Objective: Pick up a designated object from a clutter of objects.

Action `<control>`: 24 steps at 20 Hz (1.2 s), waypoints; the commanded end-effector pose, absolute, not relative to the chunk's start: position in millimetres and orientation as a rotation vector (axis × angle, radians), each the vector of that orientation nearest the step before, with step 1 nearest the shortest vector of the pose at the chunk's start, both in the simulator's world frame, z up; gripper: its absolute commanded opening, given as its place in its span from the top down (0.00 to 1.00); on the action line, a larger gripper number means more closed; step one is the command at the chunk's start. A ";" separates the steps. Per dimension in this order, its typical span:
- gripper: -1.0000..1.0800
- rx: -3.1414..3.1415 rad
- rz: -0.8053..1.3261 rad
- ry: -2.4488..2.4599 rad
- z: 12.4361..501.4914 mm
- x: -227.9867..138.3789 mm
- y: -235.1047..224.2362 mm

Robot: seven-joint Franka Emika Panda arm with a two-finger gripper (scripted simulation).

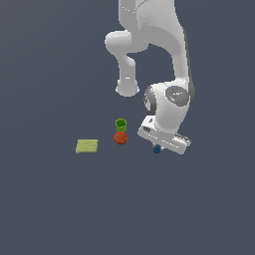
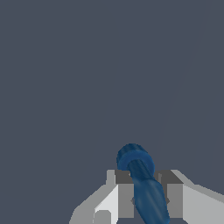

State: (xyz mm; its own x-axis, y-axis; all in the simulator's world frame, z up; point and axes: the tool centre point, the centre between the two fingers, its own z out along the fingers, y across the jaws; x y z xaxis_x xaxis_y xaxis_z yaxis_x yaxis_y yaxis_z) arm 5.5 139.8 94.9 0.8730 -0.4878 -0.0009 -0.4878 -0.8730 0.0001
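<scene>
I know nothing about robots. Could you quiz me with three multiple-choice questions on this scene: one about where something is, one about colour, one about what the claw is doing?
1. What lies directly next to the green cup?
A. the orange-red ball
B. the yellow-green square
C. the dark blue piece

2. What colour is the thing between the gripper fingers?
A. orange
B. dark blue
C. green

3. How do the gripper's fingers stand?
A. wide open with nothing between them
B. pressed flat on the square
C. one on each side of the small piece

Answers: 1 A, the orange-red ball touches the cup, while the yellow-green square lies apart. 2 B, the wrist view shows the dark blue piece. 3 C, the fingers flank it closely there.
</scene>
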 end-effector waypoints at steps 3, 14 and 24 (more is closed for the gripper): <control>1.00 -3.040 0.000 0.792 131.6 22.3 134.2; 1.00 -3.039 0.001 0.791 234.2 71.1 118.9; 1.00 -3.039 0.001 0.792 310.2 109.7 107.7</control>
State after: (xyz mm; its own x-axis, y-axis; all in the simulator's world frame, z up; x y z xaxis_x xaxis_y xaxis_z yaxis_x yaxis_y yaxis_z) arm 104.7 109.2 299.8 0.8728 -0.4881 0.0001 -0.4881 -0.8728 -0.0012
